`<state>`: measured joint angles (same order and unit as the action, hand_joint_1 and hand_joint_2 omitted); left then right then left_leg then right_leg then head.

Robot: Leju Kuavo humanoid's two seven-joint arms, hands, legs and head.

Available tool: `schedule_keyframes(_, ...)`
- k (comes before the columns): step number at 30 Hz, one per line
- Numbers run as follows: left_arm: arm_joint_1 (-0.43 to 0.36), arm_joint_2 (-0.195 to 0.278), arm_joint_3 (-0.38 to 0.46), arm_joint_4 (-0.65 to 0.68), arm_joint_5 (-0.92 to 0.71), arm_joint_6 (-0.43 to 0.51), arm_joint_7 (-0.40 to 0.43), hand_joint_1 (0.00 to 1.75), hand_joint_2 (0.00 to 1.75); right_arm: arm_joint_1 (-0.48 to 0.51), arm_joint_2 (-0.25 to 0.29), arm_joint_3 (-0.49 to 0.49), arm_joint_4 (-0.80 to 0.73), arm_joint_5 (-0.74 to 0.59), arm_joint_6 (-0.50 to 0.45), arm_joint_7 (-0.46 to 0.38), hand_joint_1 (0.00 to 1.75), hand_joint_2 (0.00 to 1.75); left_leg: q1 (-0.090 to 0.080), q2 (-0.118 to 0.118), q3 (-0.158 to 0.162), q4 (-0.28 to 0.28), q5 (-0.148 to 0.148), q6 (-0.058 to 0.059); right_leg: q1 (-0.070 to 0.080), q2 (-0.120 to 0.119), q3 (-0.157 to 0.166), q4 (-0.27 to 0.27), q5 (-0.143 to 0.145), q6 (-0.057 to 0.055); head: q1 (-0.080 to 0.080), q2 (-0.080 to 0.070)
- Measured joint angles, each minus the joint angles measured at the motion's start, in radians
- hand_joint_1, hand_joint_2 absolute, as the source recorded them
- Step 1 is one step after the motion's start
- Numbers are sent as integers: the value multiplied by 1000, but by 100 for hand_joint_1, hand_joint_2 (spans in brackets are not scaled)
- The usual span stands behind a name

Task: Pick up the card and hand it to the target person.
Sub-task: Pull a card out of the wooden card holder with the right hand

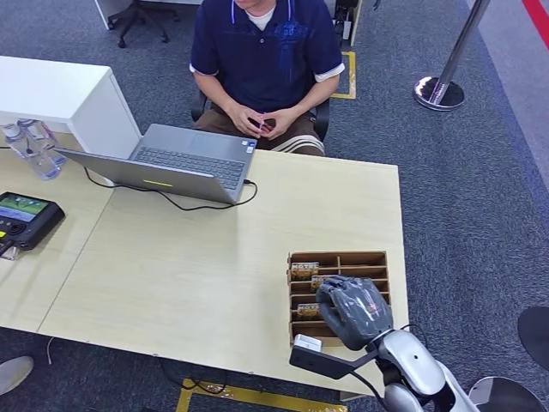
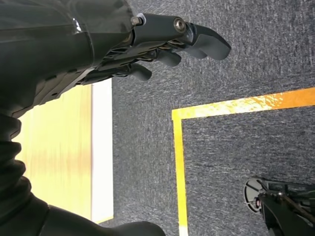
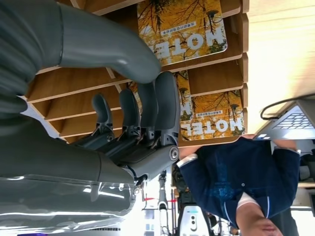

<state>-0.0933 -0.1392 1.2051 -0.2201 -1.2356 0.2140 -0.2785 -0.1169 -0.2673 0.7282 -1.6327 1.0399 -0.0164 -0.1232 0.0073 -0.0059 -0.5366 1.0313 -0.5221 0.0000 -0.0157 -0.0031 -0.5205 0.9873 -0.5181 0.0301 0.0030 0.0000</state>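
A wooden card rack (image 1: 372,257) stands at the table's near right corner, with yellow "HOTEL" cards in its slots (image 1: 304,269). My right hand (image 1: 352,309) hovers over the rack's middle. In the right wrist view its fingers (image 3: 142,110) curl in at the edge of the nearest card (image 3: 184,98), and the thumb (image 3: 111,49) reaches close to the fingertips. Whether the card is pinched is unclear; it still lies in its slot. Two more cards (image 3: 182,29) (image 3: 217,115) lie in neighbouring slots. The target person (image 1: 265,60) sits across the table, hands together. My left hand (image 2: 163,44) hangs over the carpet with its fingers stretched out, holding nothing.
An open laptop (image 1: 175,163) with its cable sits in front of the person. A black tablet (image 1: 26,219) and plastic bottles (image 1: 35,146) lie at the far left. A stanchion base (image 1: 439,93) stands on the carpet at right. Yellow floor tape (image 2: 178,162) runs beside the table.
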Motion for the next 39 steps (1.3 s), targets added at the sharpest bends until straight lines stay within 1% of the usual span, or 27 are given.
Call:
schedule_keyframes(8, 0, 0, 0, 0, 0, 0, 0, 0, 175, 5, -1, 0, 0, -1, 4, 0, 101, 175, 0, 0, 0, 0, 0, 0, 0, 0, 0, 0, 0, 0, 0, 0)
schedule_keyframes(11, 0, 0, 0, 0, 0, 0, -1, 0, 175, 5, -1, 0, 0, -2, 12, -1, 104, 175, 0, 0, 0, 0, 0, 0, 0, 0, 0, 0, 0, 0, 0, 0)
schedule_keyframes(14, 0, 0, 0, 0, -1, 0, -1, 0, 175, 5, -1, 0, 0, -3, 22, -2, 104, 175, 0, 0, 0, 0, 0, 0, 0, 0, 0, 0, 0, 0, 0, 0)
schedule_keyframes(18, 0, 1, 0, 0, -2, 0, -1, 0, 175, 5, -2, 0, 0, -3, 26, -3, 95, 175, 0, 0, 0, 0, 0, 0, 0, 0, 0, 0, 0, 0, 0, 0)
schedule_keyframes(24, 0, 1, 0, 0, -3, 0, -2, 0, 175, 4, -5, 0, 0, -12, 35, -10, 110, 175, 0, 0, 0, 0, 0, 0, 0, 0, 0, 0, 0, 0, 0, 0)
schedule_keyframes(30, 0, 2, 0, 0, -3, 0, -2, 0, 175, 3, -6, 2, 0, -19, 39, -13, 109, 175, 0, 0, 0, 0, 0, 0, 0, 0, 0, 0, 0, 0, 0, 0)
schedule_keyframes(34, 0, 2, 0, 0, -3, 0, -1, 0, 175, 1, -6, 6, 0, -23, 42, -17, 111, 175, 0, 0, 0, 0, 0, 0, 0, 0, 0, 0, 0, 0, 0, 0)
schedule_keyframes(39, 0, 2, 0, 0, -4, 0, -1, 0, 175, -1, -7, 18, 6, -30, 43, -21, 108, 175, 0, 0, 0, 0, 0, 0, 0, 0, 0, 0, 0, 0, 0, 0)
